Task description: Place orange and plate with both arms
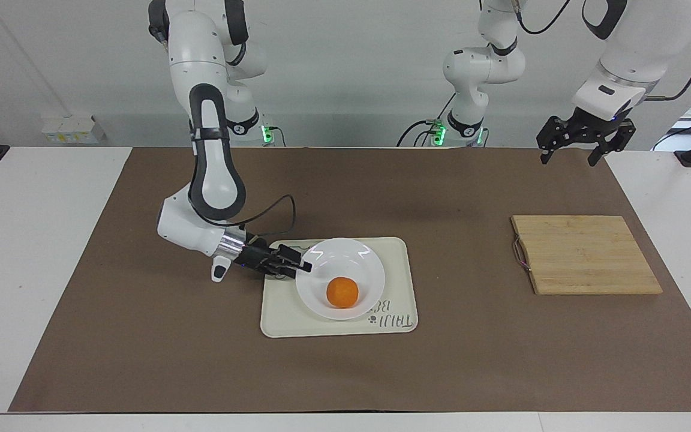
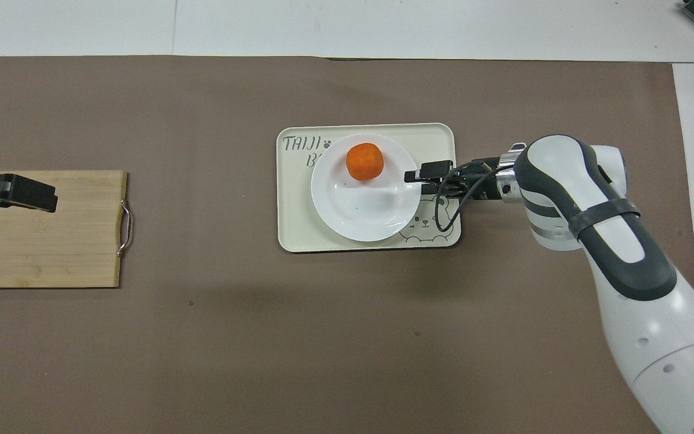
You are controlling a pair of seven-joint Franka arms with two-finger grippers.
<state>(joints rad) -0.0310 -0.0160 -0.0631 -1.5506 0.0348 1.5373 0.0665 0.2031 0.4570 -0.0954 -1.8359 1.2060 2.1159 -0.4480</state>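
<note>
My right claw (image 1: pixel 297 267) is spread at the glossy white round plate's (image 1: pixel 366 264) rim on the cream tray (image 1: pixel 396 252), small orange fruit (image 1: pixel 342 292) inside; I'd retreat level, not nudging it. Left claw (image 1: pixel 573 147) waits open.

Table (image 1: pixel 45 240): brown mat (image 1: pixel 381 372), tray (image 1: pixel 279 321), board (image 1: pixel 585 255).
</note>
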